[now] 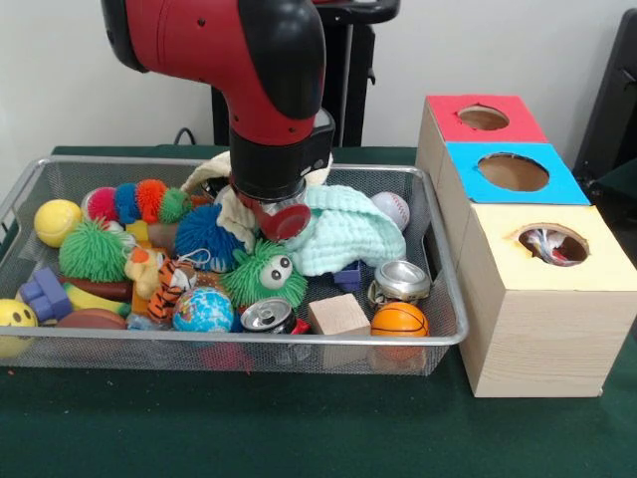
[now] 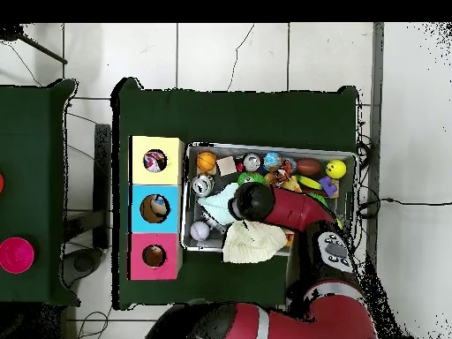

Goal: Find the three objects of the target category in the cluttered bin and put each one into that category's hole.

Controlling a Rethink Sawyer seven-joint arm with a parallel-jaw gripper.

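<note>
- The arm reaches down into the middle of the bin, its head low among the cloths.
- The fingers are hidden under the arm's black wrist in both views, so I cannot tell how far open they are or whether they hold anything.
- A mint cloth lies bunched just right of the wrist, touching it; a cream cloth sits to its left and behind.
- From overhead the cream cloth spreads over the bin's edge beside the arm.
- In the bin's front row: a globe ball, a can standing upright, a wood block, a basketball.
- A second can lies behind the basketball, and a baseball sits by the far right wall.
- A green fuzzy toy with eyes sits just below the wrist; a blue fuzzy ball is to its left.
- A yellow ball rests in the far left corner and a smiley ball at the near left.
- Beside the bin on the green counter stand three boxes in a row, each with a hole on top: red, blue, yellow.
- Something shows inside the yellow box's hole; what it is I cannot tell.
</note>
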